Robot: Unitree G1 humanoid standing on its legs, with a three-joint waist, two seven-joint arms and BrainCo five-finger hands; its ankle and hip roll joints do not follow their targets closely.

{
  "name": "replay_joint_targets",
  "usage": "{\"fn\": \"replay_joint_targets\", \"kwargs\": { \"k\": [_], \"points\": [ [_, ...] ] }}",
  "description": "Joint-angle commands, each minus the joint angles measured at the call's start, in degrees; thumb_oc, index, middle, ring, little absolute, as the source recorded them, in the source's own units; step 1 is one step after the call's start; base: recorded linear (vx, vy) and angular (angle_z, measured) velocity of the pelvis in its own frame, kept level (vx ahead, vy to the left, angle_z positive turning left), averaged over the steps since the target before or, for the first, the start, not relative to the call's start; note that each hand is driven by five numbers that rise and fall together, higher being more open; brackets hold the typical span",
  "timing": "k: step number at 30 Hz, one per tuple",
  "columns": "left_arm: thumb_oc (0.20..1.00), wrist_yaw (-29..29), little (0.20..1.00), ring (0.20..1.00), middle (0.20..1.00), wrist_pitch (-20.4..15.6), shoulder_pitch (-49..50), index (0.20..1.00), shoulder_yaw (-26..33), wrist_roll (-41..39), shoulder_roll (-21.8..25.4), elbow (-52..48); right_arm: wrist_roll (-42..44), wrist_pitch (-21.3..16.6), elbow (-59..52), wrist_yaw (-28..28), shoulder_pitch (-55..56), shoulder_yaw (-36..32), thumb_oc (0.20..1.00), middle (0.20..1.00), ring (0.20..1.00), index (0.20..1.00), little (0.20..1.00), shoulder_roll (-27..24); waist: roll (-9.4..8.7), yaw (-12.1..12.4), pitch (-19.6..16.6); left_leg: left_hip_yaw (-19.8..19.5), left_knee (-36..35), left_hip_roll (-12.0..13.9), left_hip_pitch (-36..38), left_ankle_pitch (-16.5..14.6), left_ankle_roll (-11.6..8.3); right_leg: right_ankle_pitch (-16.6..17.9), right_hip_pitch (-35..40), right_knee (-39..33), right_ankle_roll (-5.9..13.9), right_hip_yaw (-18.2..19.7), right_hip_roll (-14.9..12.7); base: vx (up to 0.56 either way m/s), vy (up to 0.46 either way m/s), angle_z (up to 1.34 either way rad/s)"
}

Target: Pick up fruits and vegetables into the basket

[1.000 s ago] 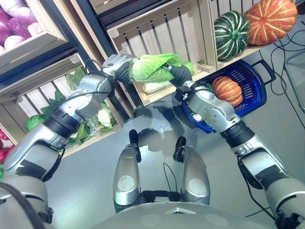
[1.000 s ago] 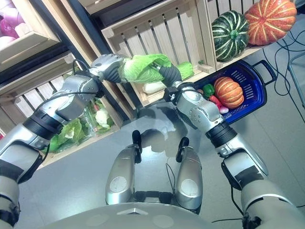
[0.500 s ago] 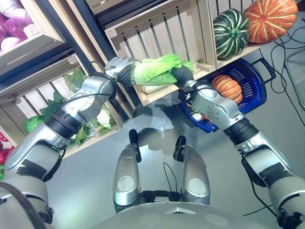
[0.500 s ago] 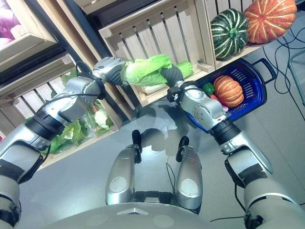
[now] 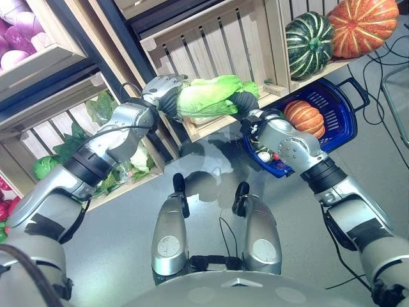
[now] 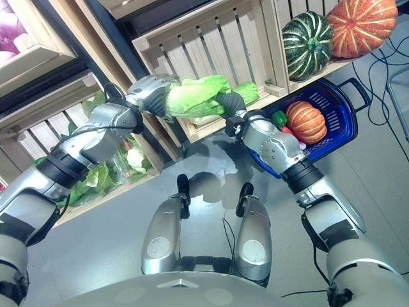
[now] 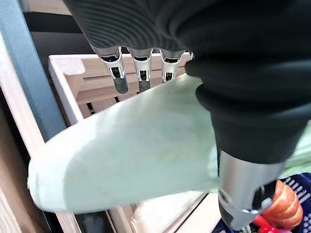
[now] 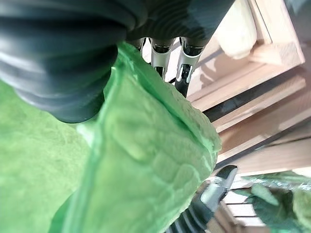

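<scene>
One cabbage, up in front of the crate, held by right hand, left hand spread open and letting go. Probably light, leafy, crushable; best cradled at both ends. Beyond: one basket, one small pumpkin inside, two squashes shelved.

Slatted wooden crates on dark shelving; grey floor below.
</scene>
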Motion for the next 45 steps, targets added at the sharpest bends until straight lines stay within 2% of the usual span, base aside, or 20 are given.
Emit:
{"fn": "replay_joint_targets", "kwargs": {
  "k": [1, 6, 10, 15, 21, 23, 30, 36, 38, 39, 40, 41, 45],
  "points": [
    [1.0, -1.9, 1.0, 1.0, 1.0, -0.6, 3.8, 1.0, 2.5, -6.0, -0.4, -4.5, 4.4, -6.6, -6.1, 4.3, -0.7, -8.7, 0.2, 0.2, 0.2, 0.2, 0.2, 3.8, -0.2, -1.5, -2.7, 3.2, 4.4, -1.2, 1.1, -9.0, 1.8, 2.6, 2.6, -7.2, 2.65, 0.8, 0.6, -0.04, 0.0, -0.01],
    [1.0, -2.8, 1.0, 1.0, 1.0, -1.7, 7.7, 1.0, 6.6, -9.2, 3.6, -6.9, 5.1, -8.9, -6.0, 6.8, 5.2, -17.0, 0.2, 0.2, 0.2, 0.2, 0.2, 0.3, 0.29, -3.0, -2.0, 3.9, 3.8, -1.2, 1.1, -8.8, 1.97, 2.7, 1.6, -6.7, 2.62, 1.4, 1.0, -0.04, -0.012, -0.01],
    [1.0, -3.3, 1.0, 1.0, 1.0, -1.7, 9.2, 1.0, 8.5, -10.3, 5.0, -8.1, 6.4, -9.8, -4.8, 8.0, 7.9, -21.3, 0.2, 0.2, 0.2, 0.2, 0.2, -1.4, 0.31, -3.6, -1.9, 4.3, 3.7, -1.0, 1.0, -8.8, 1.98, 2.7, 1.1, -6.6, 2.5, 1.6, 1.2, -0.03, -0.047, -0.02],
    [1.0, -3.1, 1.0, 1.0, 1.0, -2.2, 10.6, 1.0, 10.5, -12.5, 7.6, -10.2, 9.5, -11.9, -0.6, 9.7, 11.0, -27.7, 0.2, 0.2, 0.2, 0.2, 0.2, -5.9, 0.15, -4.7, -1.5, 5.1, 3.4, -0.4, 0.5, -8.5, 1.96, 2.9, 0.2, -6.8, 2.36, 1.7, 1.8, -0.04, -0.077, -0.11],
    [1.0, 1.0, 1.0, 1.0, 1.0, -2.9, 12.0, 1.0, 13.1, -18.1, 8.9, -11.5, 10.8, -13.1, 2.6, 11.8, 13.7, -32.0, 0.2, 0.2, 0.2, 0.2, 0.2, -9.2, 0.02, -5.3, -1.2, 5.6, 3.4, 0.1, -0.2, -8.3, 1.83, 2.7, -0.6, -6.6, 2.05, 1.8, 2.4, -0.02, -0.06, -0.08],
    [1.0, 4.1, 1.0, 1.0, 1.0, -3.2, 13.2, 1.0, 14.8, -21.1, 9.0, -10.6, 11.5, -13.5, 3.5, 13.3, 15.3, -34.5, 0.2, 0.2, 0.2, 0.2, 0.2, -10.4, -0.09, -5.7, -1.0, 5.7, 3.6, 0.3, -0.7, -8.3, 1.79, 2.5, -1.3, -6.0, 1.84, 2.0, 2.7, -0.02, -0.075, -0.04],
    [1.0, 11.7, 1.0, 1.0, 1.0, -2.3, 14.5, 1.0, 16.3, -20.7, 8.1, -2.6, 9.6, -14.0, 4.8, 13.1, 17.7, -38.5, 0.2, 0.2, 0.2, 0.2, 0.2, -12.5, -0.4, -6.9, -0.3, 6.2, 4.4, 1.0, -2.8, -7.7, 1.39, 2.0, -3.9, -4.3, 1.31, 2.3, 3.5, -0.02, -0.06, -0.09],
    [1.0, 15.9, 1.0, 1.0, 1.0, -2.5, 14.0, 1.0, 15.6, -21.7, 6.9, 2.0, 5.8, -12.7, 7.4, 10.0, 17.5, -37.6, 0.2, 0.2, 0.2, 0.2, 0.2, -14.3, 0.05, -7.4, -0.3, 6.5, 5.3, 1.0, -5.7, -7.0, 1.13, 1.5, -7.4, -2.0, 0.93, 2.7, 3.6, -0.01, -0.013, -0.07],
    [1.0, 17.1, 1.0, 1.0, 1.0, -2.4, 12.7, 1.0, 15.1, -23.0, 6.3, 3.4, 5.0, -11.0, 8.9, 8.5, 15.8, -35.5, 0.2, 0.2, 0.2, 0.2, 0.2, -14.8, 0.62, -7.4, -0.3, 6.4, 6.3, 0.8, -8.5, -6.6, 1.11, 1.0, -10.6, 0.2, 0.71, 3.0, 3.3, 0.01, 0.027, -0.08],
    [1.0, 17.5, 1.0, 1.0, 1.0, -2.3, 12.1, 1.0, 14.6, -23.4, 6.0, 4.1, 4.9, -10.4, 9.6, 8.5, 15.2, -34.7, 0.2, 0.2, 0.2, 0.2, 0.2, -14.8, 0.96, -7.4, -0.3, 5.7, 6.8, 0.5, -8.8, -7.6, 0.66, -0.2, -11.2, 1.3, 1.11, 3.8, 3.3, 0.0, 0.034, -0.08],
    [1.0, 18.0, 1.0, 1.0, 1.0, -2.3, 11.6, 1.0, 14.3, -24.0, 5.8, 4.7, 5.1, -9.9, 10.2, 8.4, 14.5, -34.1, 0.2, 0.2, 0.2, 0.2, 0.2, -14.9, 1.17, -7.4, -0.3, 6.4, 6.9, 0.6, -10.0, -6.5, 1.07, 0.6, -12.6, 1.7, 0.64, 3.3, 3.1, 0.05, 0.071, -0.1],
    [1.0, 18.7, 1.0, 1.0, 1.0, -2.0, 10.7, 1.0, 13.8, -24.6, 5.3, 5.4, 4.8, -9.3, 11.2, 7.5, 13.6, -32.9, 0.2, 0.2, 0.2, 0.2, 0.2, -14.7, 1.64, -7.3, -0.3, 5.8, 7.4, 0.3, -10.5, -7.3, 0.64, -0.6, -13.2, 2.8, 1.02, 4.1, 3.1, -0.01, 0.067, -0.09],
    [1.0, 19.9, 1.0, 1.0, 1.0, -0.5, 5.4, 1.0, 11.3, -26.2, 4.0, 8.1, 5.2, -7.3, 16.2, 5.3, 8.5, -29.0, 0.2, 0.2, 0.2, 0.2, 0.2, -14.7, 3.14, -7.1, -0.3, 6.0, 8.3, -0.3, -13.8, -7.2, 0.41, -2.1, -17.6, 6.0, 1.17, 4.8, 2.2, 0.03, 0.069, -0.04]
  ]
}}
